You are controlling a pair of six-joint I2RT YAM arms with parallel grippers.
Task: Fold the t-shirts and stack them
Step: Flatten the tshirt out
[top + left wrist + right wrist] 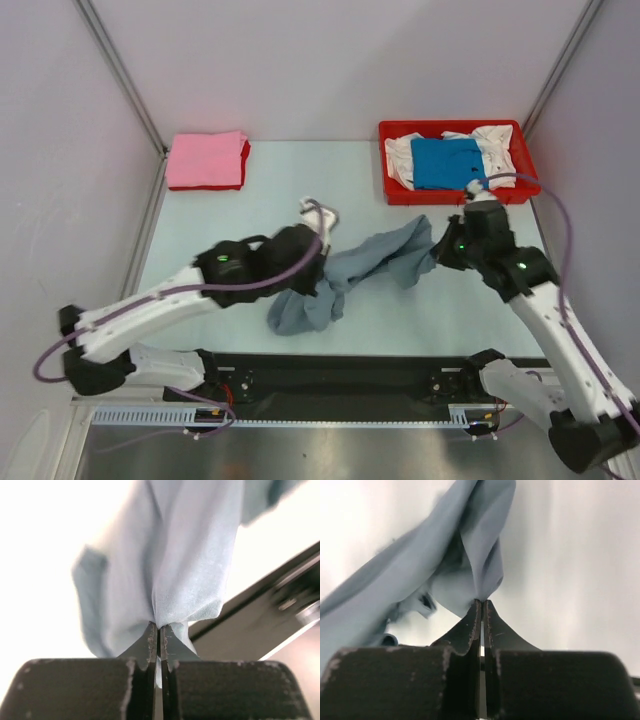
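A slate grey t-shirt hangs bunched between my two grippers above the middle of the table, its lower end drooping toward the front edge. My left gripper is shut on a fold of the grey t-shirt; its tips pinch the cloth. My right gripper is shut on the shirt's other end, with its tips closed on the cloth. A folded pink t-shirt lies on a folded red one at the back left. A bright blue t-shirt and a white one lie in the red tray.
The red tray stands at the back right, just behind my right wrist. Frame posts and side walls enclose the table. The black mounting rail runs along the front edge, and it also shows in the left wrist view.
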